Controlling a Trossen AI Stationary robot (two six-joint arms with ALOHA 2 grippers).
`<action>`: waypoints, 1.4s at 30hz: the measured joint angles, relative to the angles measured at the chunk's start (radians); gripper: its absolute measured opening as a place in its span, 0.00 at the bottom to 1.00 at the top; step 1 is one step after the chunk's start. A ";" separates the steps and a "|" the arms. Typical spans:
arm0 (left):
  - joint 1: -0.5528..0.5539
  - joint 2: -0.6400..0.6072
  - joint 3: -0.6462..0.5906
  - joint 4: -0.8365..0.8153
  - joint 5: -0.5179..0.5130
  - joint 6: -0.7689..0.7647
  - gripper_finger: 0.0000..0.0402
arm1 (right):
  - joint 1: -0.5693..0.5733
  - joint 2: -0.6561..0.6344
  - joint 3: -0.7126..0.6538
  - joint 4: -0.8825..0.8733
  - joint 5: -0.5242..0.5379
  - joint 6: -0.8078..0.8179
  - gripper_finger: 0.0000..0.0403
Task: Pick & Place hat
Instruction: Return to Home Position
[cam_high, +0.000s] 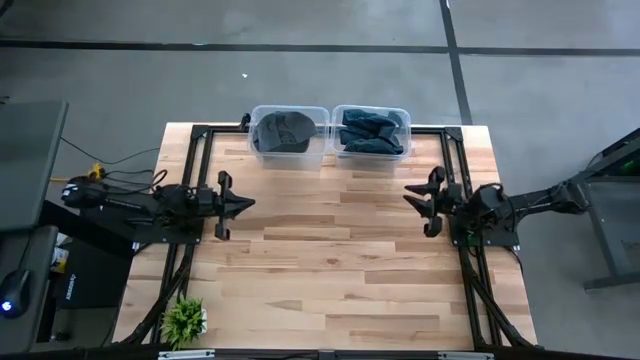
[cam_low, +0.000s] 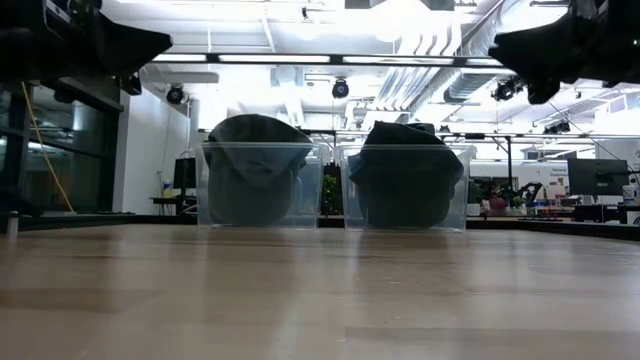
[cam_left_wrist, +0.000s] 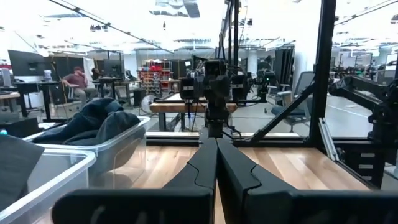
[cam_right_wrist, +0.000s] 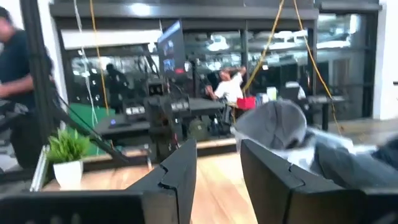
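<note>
- Left hand (cam_high: 243, 204) hangs above the worktop (cam_high: 330, 260) near its left edge. Its two fingers are pressed together with nothing between them, and the left wrist view shows them meeting along one line.
- Right hand (cam_high: 415, 197) hangs opposite it near the right edge, pointing back at the left hand across bare wood. Its fingers are spread with a clear gap between them, and that gap holds nothing.
- The gray cap (cam_high: 282, 130) lies inside the left bin (cam_high: 290, 160) at the far edge of the worktop. That is off to one side of the left hand and well apart from it. I cannot tell whether more than one gray cap sits in there.
- The blue cap (cam_high: 370, 132) lies heaped in the right bin (cam_high: 372, 160), which stands just beside the left bin. It is likewise off to one side of the right hand and well apart from it.
- No cap lies on the wood between the hands or near either one. A potted plant (cam_high: 185, 318) stands at the near corner, on the left hand's side and away from both bins.
- By my reading, the sorting is done, since every cap in view is already in a bin. All that seems left is for the arms to settle into their rest pose, and both look close to it, so the job is at or very near its end.
</note>
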 joint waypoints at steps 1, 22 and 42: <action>0.000 -0.020 0.000 -0.020 0.000 0.004 0.00 | 0.005 -0.015 0.000 -0.032 0.014 0.007 0.30; -0.001 -0.218 -0.001 -0.339 -0.005 -0.037 0.00 | 0.046 -0.160 0.000 -0.139 0.163 -0.075 0.01; -0.001 -0.218 -0.001 -0.477 -0.006 -0.034 0.00 | 0.045 -0.159 0.000 -0.170 0.161 -0.277 0.08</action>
